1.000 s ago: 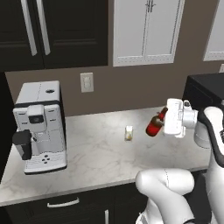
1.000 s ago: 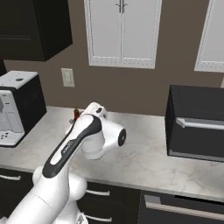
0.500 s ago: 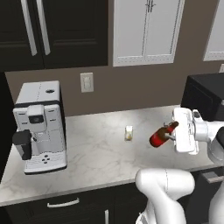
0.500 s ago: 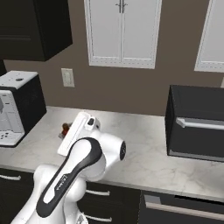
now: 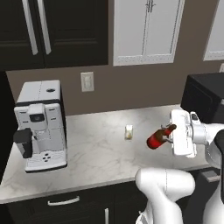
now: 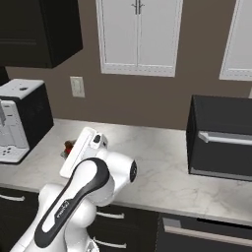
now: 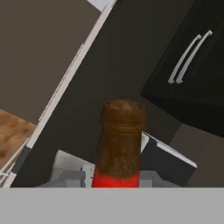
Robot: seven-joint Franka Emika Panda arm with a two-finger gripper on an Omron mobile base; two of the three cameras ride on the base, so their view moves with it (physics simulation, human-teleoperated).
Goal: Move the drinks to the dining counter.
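Above the marbled worktop (image 5: 100,144), the pincer (image 5: 171,130) is clamped on the neck of the shorter red bottle (image 5: 158,137), now carried lower and tilted sideways. The small whitish glass (image 5: 128,131) stands apart beyond it, untouched; transfer to the dining counter appears under way.

Red bottle (image 5: 156,139) tilted in mid-air; small whitish glass (image 5: 128,131) on worktop

The white Franka arm with dark joints rises from the lower right of the left base view, bends at a rounded elbow and reaches out sideways, so that its flat white two-finger hand (image 5: 171,132) stands on edge, raised above the worktop. The hand's jaws are closed on the neck of the shorter red bottle (image 5: 157,138), which hangs tilted from them. In the right base view the hand (image 6: 74,150) points left, away from the elbow.
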